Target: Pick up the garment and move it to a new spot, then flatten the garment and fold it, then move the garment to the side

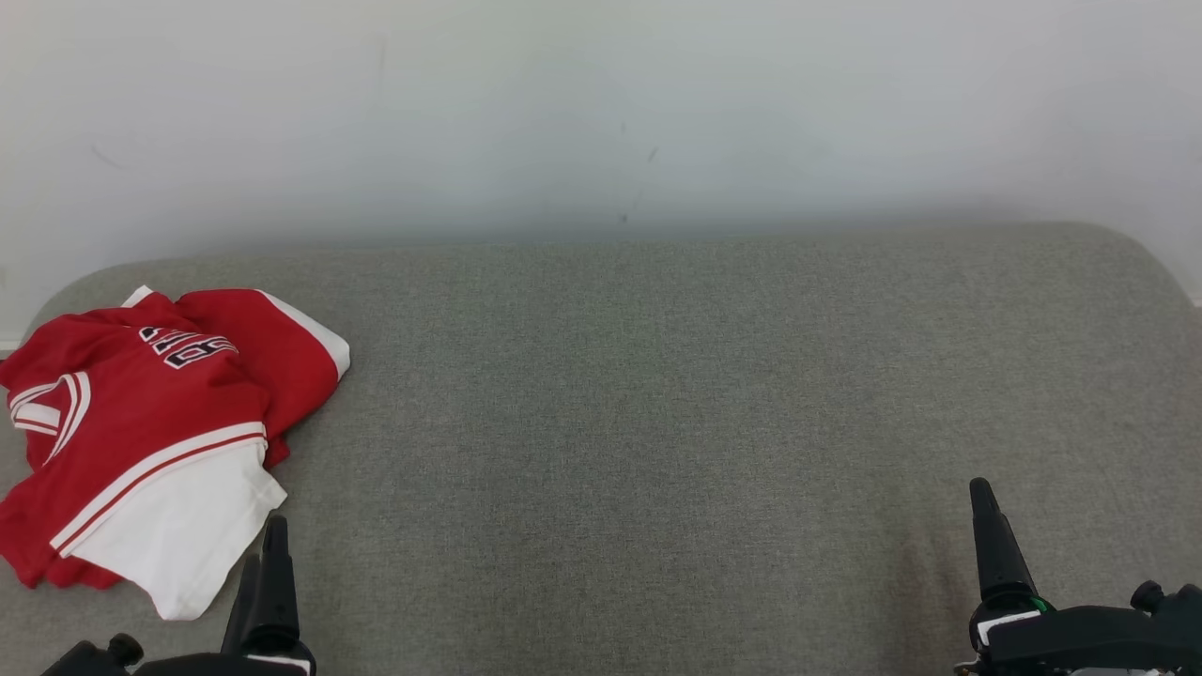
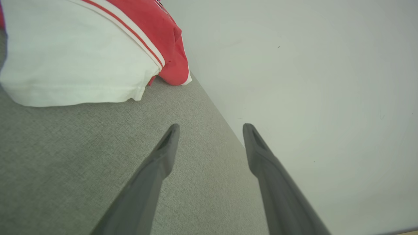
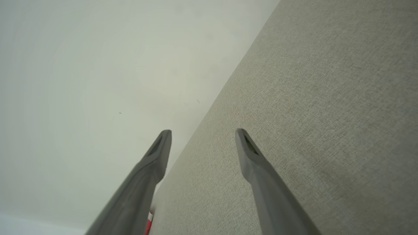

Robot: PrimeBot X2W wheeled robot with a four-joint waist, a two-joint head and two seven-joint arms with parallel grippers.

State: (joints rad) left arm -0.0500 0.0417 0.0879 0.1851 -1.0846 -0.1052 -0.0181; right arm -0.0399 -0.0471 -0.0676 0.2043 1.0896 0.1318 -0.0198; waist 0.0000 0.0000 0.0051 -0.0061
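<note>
One red and white garment lies bunched at the left, both grippers spread and empty.

At the left edge of the head view the garment (image 1: 141,422) lies in a loose heap on the grey fabric surface (image 1: 657,422), its white hem turned toward the bottom of the frame. Just right of that hem, at lower left, is the left gripper (image 2: 210,125), fingers apart and holding nothing. The wide middle of the surface is bare up to the pale wall (image 1: 601,113). At lower right the right gripper (image 3: 202,132) is likewise spread and empty, well apart from the cloth. The garment looks rumpled rather than flattened or squarely folded, so I judge the task to be at its beginning, with lifting, moving, flattening, folding and setting aside all left. Count: one garment, two grippers, two fingers on each.
</note>
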